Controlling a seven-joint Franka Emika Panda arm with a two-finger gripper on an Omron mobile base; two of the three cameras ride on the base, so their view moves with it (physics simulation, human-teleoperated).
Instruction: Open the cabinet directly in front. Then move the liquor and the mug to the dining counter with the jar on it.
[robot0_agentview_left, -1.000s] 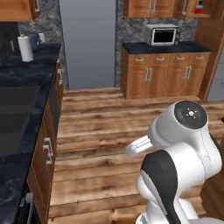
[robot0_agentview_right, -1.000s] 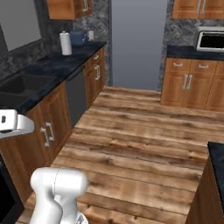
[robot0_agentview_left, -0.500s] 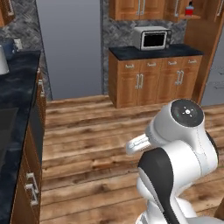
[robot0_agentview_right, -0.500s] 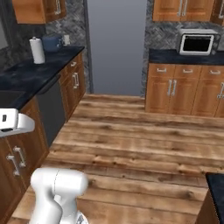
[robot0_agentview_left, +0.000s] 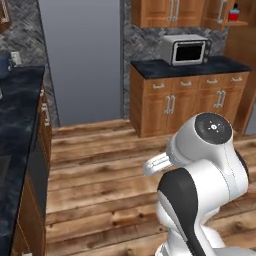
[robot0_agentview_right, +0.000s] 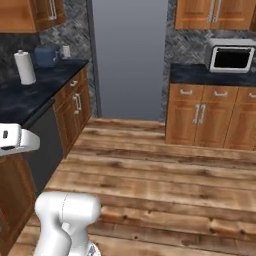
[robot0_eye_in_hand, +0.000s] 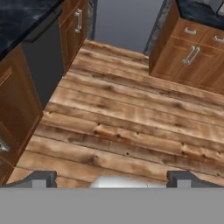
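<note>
A: Base out on the wood floor (robot0_agentview_right: 150, 190), arm tucked in. Looks like the approach leg: cabinet (robot0_agentview_left: 220, 12) up top right in the left base view, one door seems swung open already.

B: Gripper (robot0_eye_in_hand: 111, 177)?

A: Tips spread as wide as they go, nothing between 'em, just floorboards below.

B: Liquor, mug?

A: On the cabinet's shelf, far right: bluish top w/ red below (robot0_agentview_left: 233, 12). Too small to split bottle from mug, can't tell which is which.

B: Next?

A: My guess: close in past the toaster oven (robot0_agentview_left: 185, 49), then reach up to that shelf.

B: Dining counter?

A: Can't say. Black counter (robot0_agentview_right: 30, 95) w/ paper towel roll (robot0_agentview_right: 24, 67) on the left, cut off by the edge.
</note>
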